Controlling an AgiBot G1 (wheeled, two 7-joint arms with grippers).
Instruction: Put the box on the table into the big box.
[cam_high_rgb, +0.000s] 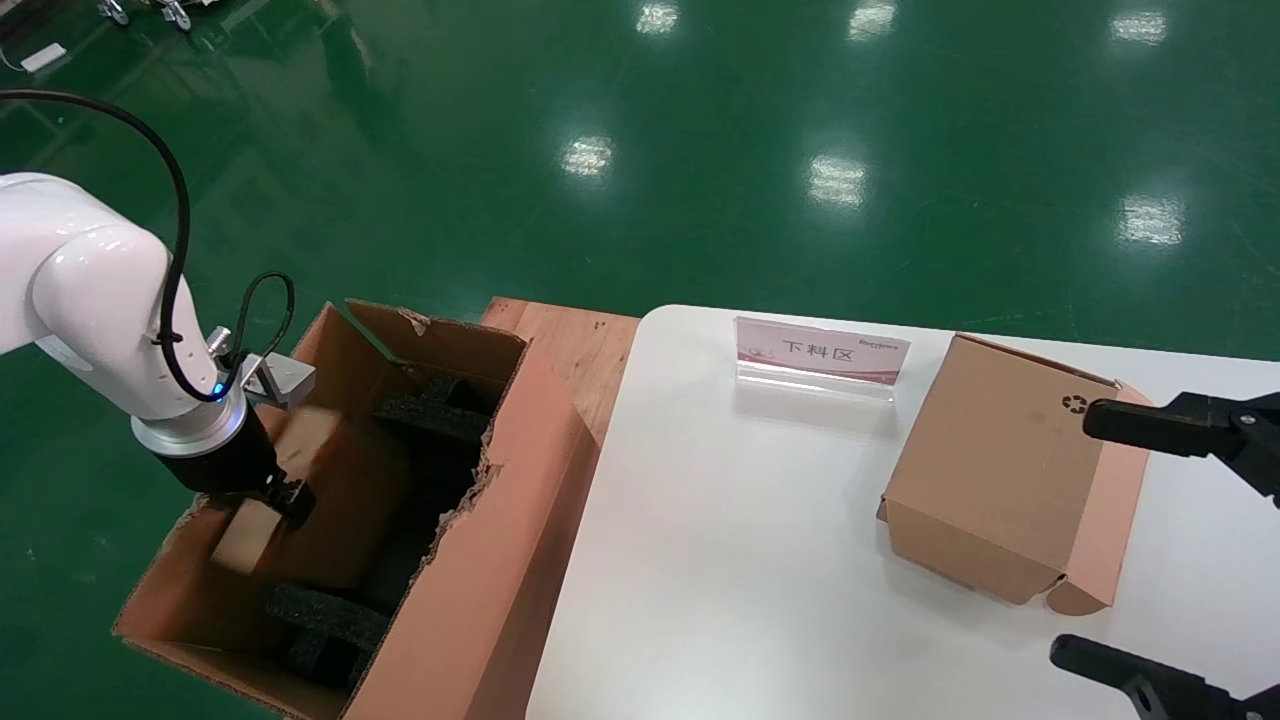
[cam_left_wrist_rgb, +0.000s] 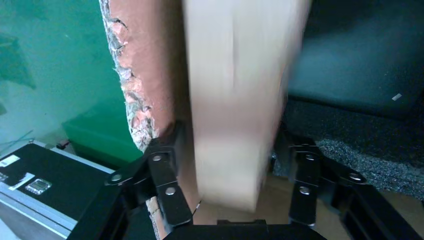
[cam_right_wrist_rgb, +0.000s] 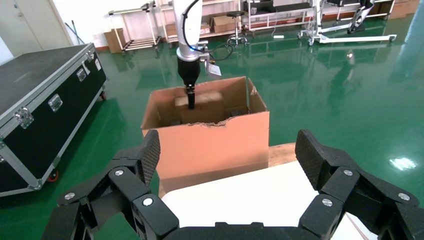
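Observation:
The plain small box (cam_high_rgb: 300, 470) is inside the big box (cam_high_rgb: 480, 560), down among black foam blocks (cam_high_rgb: 430, 415). My left gripper (cam_high_rgb: 285, 500) reaches into the big box. In the left wrist view the box (cam_left_wrist_rgb: 240, 75) shows blurred between the spread fingers (cam_left_wrist_rgb: 167, 185) of that gripper (cam_left_wrist_rgb: 230, 145), with a gap on each side; the gripper is open. The big box's torn wall (cam_left_wrist_rgb: 145, 75) is beside it. My right gripper (cam_high_rgb: 1075, 535) is open and empty over the table (cam_high_rgb: 740, 560) at its right edge. The right wrist view shows it (cam_right_wrist_rgb: 227, 155), open, facing the big box (cam_right_wrist_rgb: 210, 140).
A similar small box with a black recycling symbol (cam_high_rgb: 1000, 470) stands on the table near the right gripper. A clear sign stand (cam_high_rgb: 822, 352) sits at the table's back. A wooden pallet (cam_high_rgb: 575, 350) lies beside the big box. A black flight case (cam_right_wrist_rgb: 35, 100) stands on the green floor.

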